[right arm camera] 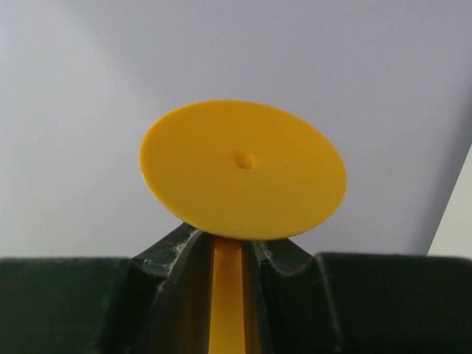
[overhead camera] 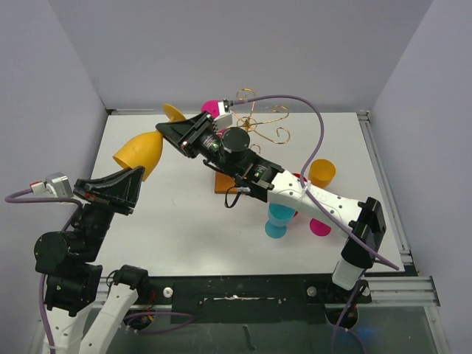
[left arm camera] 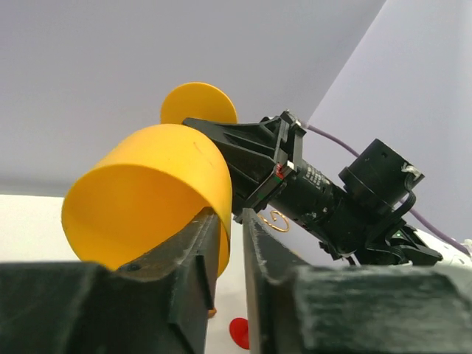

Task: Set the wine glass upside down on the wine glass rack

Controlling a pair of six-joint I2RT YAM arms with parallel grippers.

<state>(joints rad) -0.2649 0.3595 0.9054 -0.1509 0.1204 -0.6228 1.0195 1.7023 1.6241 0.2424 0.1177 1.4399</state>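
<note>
A yellow wine glass (overhead camera: 140,153) hangs in the air over the table's left, bowl toward me, round foot (overhead camera: 173,112) toward the back wall. My left gripper (overhead camera: 139,172) is shut on the bowl's rim, with the wall between its fingers in the left wrist view (left arm camera: 230,215). My right gripper (overhead camera: 167,127) is shut on the stem; in the right wrist view (right arm camera: 228,240) the stem (right arm camera: 228,295) runs between its fingers with the foot (right arm camera: 242,169) just beyond. The gold wire rack (overhead camera: 259,122) on a brown wooden base (overhead camera: 227,184) stands behind the right arm.
A pink glass (overhead camera: 214,108) sits at the rack's left side. A blue glass (overhead camera: 279,220), an orange glass (overhead camera: 321,172) and a pink foot (overhead camera: 319,227) lie under and beside the right arm. A gold spiral (left arm camera: 278,220) and a red foot (left arm camera: 240,332) show in the left wrist view.
</note>
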